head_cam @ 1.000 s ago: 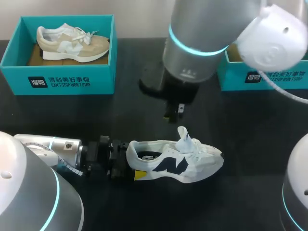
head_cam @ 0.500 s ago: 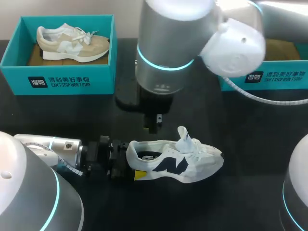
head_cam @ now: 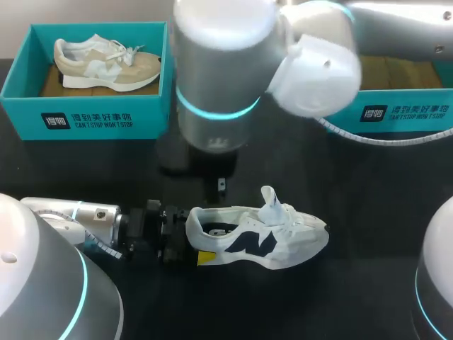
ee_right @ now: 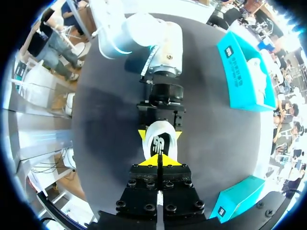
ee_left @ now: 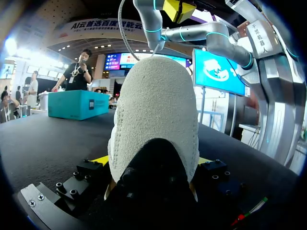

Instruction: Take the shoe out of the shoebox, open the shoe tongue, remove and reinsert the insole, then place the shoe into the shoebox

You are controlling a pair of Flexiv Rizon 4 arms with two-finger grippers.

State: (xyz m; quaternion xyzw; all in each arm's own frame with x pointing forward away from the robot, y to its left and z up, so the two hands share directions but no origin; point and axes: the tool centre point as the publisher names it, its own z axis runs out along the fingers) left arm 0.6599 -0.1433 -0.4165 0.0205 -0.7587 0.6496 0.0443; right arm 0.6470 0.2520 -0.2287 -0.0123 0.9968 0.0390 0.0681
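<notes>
A white shoe point(head_cam: 256, 237) with a navy side mark lies on its sole on the black table, toe to the right and tongue standing up. Its insole point(head_cam: 219, 229) shows through the opening. My left gripper point(head_cam: 192, 242) holds the heel from both sides; in the left wrist view the heel point(ee_left: 153, 120) fills the space between its yellow tips. My right gripper point(head_cam: 221, 185) hangs just above and behind the heel opening, pointing down. In the right wrist view its fingers point(ee_right: 158, 160) are pressed together with nothing between them, directly over the shoe point(ee_right: 160, 140).
A teal shoebox point(head_cam: 92, 117) at the back left holds a beige shoe point(head_cam: 106, 64). A second teal box point(head_cam: 403, 110) stands at the back right, partly hidden by my right arm. Bare black table lies in front of and to the right of the white shoe.
My right arm has swung to the left, its shut gripper now near the shoe's heel opening. The left gripper and the shoe have not moved.
</notes>
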